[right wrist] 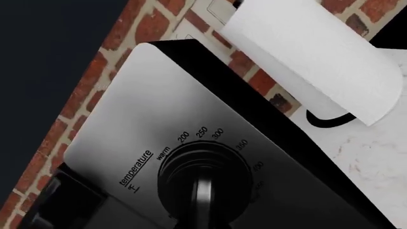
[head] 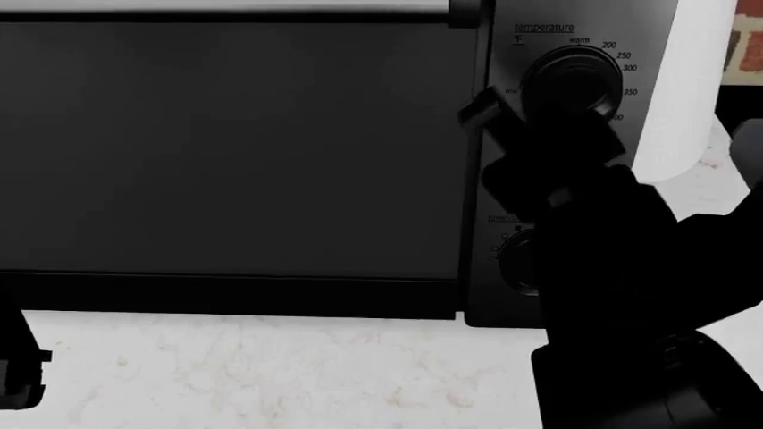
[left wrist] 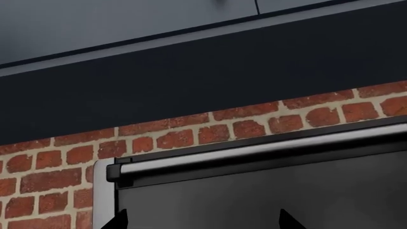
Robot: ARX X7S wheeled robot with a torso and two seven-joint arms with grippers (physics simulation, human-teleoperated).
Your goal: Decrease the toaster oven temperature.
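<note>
The right gripper (head: 542, 107) occupies the approach to the temperature knob (right wrist: 202, 179); a paper towel roll (head: 685, 89) stands just beside (right side), countertop (head: 238, 366) in front is open.

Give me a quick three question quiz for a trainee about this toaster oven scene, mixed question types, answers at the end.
1. True or false: the temperature knob sits above the toaster oven's second knob.
2. Multiple choice: what stands beside the oven on the control panel side? A) a kettle B) a paper towel roll C) a fruit bowl
3. Short answer: what covers the wall behind the oven?

Key
1. True.
2. B.
3. Red brick.
</note>
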